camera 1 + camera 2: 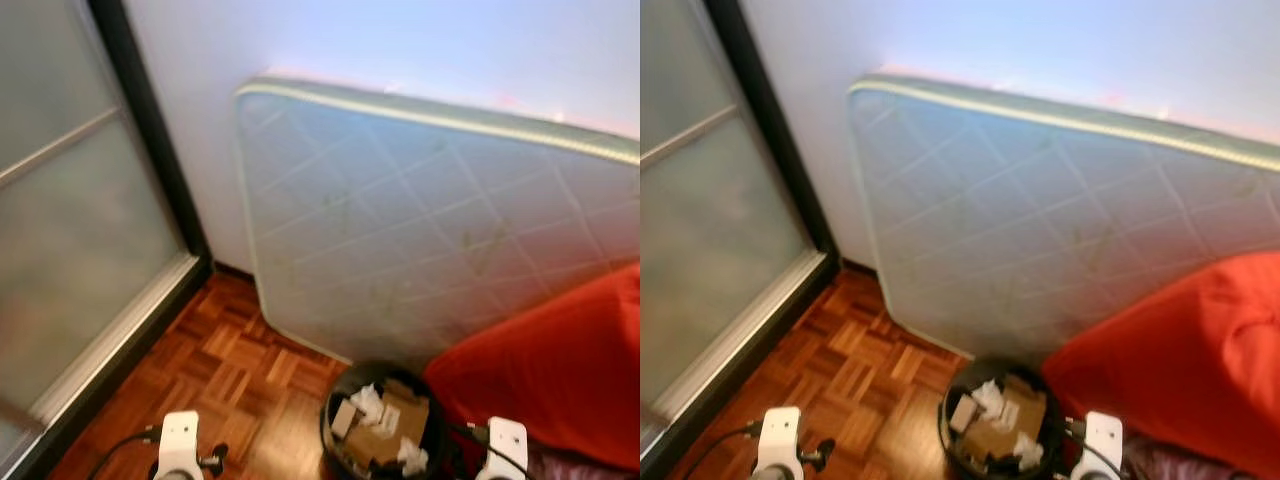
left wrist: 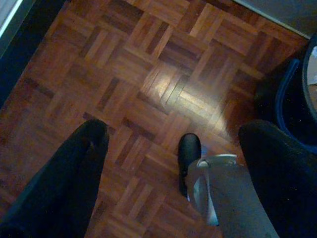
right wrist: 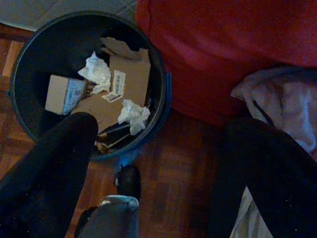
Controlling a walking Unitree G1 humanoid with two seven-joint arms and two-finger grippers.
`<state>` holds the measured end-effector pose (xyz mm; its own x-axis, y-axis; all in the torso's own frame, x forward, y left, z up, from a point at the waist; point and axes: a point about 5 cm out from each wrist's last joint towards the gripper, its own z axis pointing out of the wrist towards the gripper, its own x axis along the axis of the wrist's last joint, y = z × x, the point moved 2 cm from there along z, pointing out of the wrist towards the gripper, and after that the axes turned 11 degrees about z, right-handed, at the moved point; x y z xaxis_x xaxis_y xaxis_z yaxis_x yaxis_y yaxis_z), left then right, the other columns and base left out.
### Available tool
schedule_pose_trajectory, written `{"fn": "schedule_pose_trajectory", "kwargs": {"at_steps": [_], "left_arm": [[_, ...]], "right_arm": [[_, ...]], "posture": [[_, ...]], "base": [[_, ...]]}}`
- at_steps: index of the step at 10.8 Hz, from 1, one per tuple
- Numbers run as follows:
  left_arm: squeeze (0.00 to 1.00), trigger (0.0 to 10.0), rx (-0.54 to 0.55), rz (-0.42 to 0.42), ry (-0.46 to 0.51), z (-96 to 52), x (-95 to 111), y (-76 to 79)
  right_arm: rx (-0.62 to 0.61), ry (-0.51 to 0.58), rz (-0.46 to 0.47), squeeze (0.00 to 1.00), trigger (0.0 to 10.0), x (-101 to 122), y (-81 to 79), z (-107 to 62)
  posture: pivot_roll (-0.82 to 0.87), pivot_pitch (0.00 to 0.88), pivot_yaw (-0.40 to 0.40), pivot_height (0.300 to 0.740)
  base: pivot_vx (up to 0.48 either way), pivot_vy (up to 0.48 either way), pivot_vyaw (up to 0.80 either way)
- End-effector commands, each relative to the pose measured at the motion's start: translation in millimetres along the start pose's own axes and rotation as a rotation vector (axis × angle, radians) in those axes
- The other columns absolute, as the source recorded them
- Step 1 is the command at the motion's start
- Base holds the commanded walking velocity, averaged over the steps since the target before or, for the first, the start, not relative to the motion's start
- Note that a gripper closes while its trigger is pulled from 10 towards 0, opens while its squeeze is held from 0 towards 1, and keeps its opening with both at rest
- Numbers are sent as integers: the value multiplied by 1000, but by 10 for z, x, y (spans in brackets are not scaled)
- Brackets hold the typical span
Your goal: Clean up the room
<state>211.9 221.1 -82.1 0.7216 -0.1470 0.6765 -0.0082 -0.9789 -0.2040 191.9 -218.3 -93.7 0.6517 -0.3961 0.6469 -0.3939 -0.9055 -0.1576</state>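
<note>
Right wrist view: right gripper [image 3: 153, 163] spread, empty, above dark bin [image 3: 163, 99] holding cardboard [image 3: 130, 74], crumpled paper [image 3: 133, 113]; left gripper [image 2: 171, 163] spread over parquet floor [image 2: 148, 74].

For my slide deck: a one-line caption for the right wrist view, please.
Open right gripper above a dark bin of cardboard and crumpled paper, beside a red cushion.

black bin [image 1: 385, 420], upright, cardboard and tissues inside

Glossy reddish-brown wood parquet floor [image 1: 235, 375]. Matt quilted pale fabric mattress [image 1: 420, 230]. Soft red cloth cushion [image 1: 560, 365]. Dark round plastic bin [image 3: 29, 54] containing brown cardboard pieces [image 3: 131, 74] and crumpled white paper [image 3: 132, 114]. Frosted glass door panel [image 1: 70, 230].
</note>
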Motion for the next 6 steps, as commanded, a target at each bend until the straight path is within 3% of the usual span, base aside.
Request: {"fn": "schedule_pose_trajectory", "kwargs": {"at_steps": [1, 5, 6], "left_arm": [[0, 10000, -5, 12, -16, -15, -57, -5], [0, 10000, -11, 37, -18, -10, -47, -33], [0, 10000, 5, 30, -1, 2, 8, -64]], "right_arm": [[-12, -11, 1, 0, 10000, -41, 46, -15], [4, -12, 1, 0, 10000, -59, -24, -11], [16, -17, -9, 0, 10000, -62, -51, -7]], "posture": [[160, 42, -16, 740], [166, 38, -5, 740], [193, 46, -16, 740]], "base": [[-304, 0, 0], [-314, 0, 0], [0, 0, 0]]}}
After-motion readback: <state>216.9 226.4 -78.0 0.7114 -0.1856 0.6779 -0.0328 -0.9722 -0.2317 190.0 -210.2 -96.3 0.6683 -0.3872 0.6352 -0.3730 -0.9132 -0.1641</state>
